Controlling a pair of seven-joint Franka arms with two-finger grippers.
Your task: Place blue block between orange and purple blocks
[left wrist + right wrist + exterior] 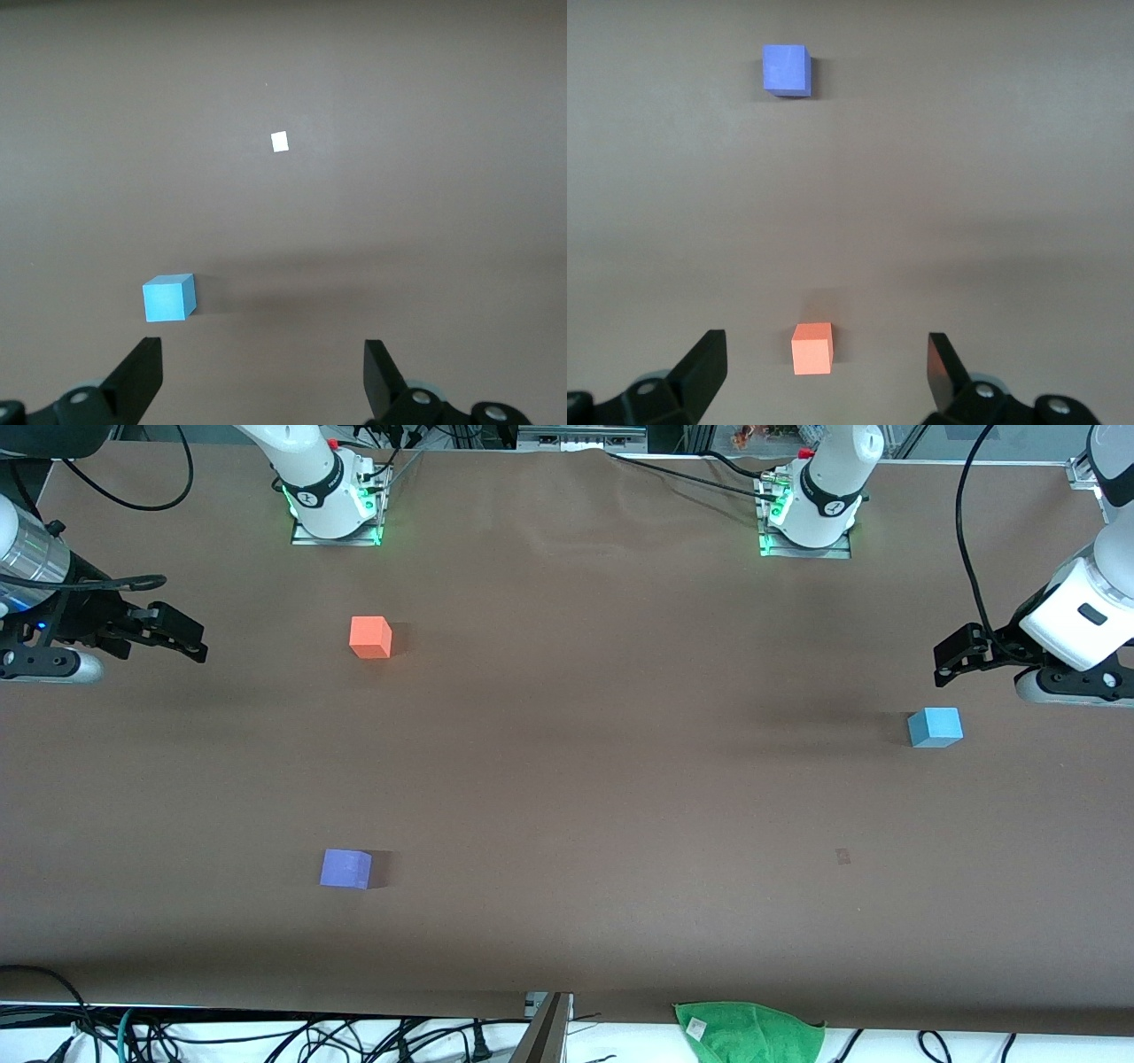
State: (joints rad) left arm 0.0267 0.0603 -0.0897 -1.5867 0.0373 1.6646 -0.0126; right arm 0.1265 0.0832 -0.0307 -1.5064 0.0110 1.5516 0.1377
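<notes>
Left gripper: fingers spread, empty, hanging over the table at the left arm's end, just beside the blue block.

Right gripper: fingers spread, empty, waiting at the right arm's end.

Risks, judged: an off-centre descent may nudge the blue block; a careless release may knock the orange block or purple block, which is nearer the front camera.

Count: blocks, three, one per colour; grippers, two; green cloth, one.

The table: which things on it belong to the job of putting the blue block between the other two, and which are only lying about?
For the job:
- blue block, at the left arm's end
- orange block
- purple block, nearer the front camera than the orange one

Lying about:
- green cloth at the table's edge
- small white tag
</notes>
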